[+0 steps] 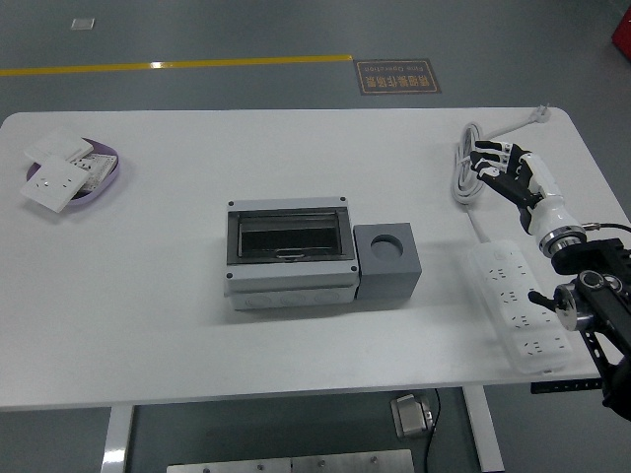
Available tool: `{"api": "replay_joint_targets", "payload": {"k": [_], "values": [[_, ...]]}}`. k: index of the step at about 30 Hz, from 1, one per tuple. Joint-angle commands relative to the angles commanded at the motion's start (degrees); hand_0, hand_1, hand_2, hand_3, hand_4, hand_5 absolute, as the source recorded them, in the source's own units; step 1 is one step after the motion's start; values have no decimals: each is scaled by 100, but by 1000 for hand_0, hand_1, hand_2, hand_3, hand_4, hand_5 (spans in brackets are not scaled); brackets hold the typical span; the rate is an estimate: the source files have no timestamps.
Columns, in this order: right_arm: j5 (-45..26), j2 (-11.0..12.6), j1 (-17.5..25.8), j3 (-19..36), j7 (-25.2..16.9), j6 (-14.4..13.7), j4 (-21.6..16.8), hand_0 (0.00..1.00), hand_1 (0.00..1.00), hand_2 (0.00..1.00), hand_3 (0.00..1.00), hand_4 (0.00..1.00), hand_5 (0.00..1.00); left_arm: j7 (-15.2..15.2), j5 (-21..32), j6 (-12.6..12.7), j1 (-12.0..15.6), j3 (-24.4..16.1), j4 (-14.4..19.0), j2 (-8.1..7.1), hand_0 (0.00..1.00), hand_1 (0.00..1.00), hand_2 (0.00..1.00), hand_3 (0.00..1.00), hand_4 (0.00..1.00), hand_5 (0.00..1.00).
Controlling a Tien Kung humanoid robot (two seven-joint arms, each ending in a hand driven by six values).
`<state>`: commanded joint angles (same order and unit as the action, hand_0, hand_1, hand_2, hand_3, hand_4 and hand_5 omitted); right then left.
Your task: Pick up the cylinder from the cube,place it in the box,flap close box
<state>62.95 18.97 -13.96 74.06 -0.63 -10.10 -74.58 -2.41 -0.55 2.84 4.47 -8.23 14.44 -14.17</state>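
One hand (pixel 503 169), relaxed and empty, near the table's (pixel 177 325) right edge

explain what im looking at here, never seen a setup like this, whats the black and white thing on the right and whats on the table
This is one picture, taken from a camera high on a humanoid robot, looking down over its white table. The near edge is at the bottom.

The black and white thing is the robot's right arm, ending in a five-fingered right hand. It hangs over the table's right side with relaxed fingers and holds nothing. The left arm is out of view.

In the middle sits a grey box with a dark see-through flap that looks closed. A grey cube touches its right side; the round hole in its top looks empty. What is inside the box cannot be made out.

At the right lie a white power strip and its coiled cable. At the far left a purple dish holds white wall switch plates.
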Motion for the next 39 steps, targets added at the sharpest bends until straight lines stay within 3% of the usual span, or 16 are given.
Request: {"api": "replay_joint_targets", "payload": {"k": [5,15,39], "values": [[-39,83,39,157,-133,-30,-105,699,678,679,669,661,310,-10,7,-4,-26,15,-3,-44,566,611,573,598,706,181],[-39,16,16,396,-176,-62,-116,702,675,678,666,662,305,-11,93,-6,-48,106,-9,-99,566,610,572,598,706,181],[-103,77,-175,274,-170,-28,-63,704,673,673,666,667,270,-2,696,-12,109,574,-90,-20,566,611,573,598,707,183]]}}
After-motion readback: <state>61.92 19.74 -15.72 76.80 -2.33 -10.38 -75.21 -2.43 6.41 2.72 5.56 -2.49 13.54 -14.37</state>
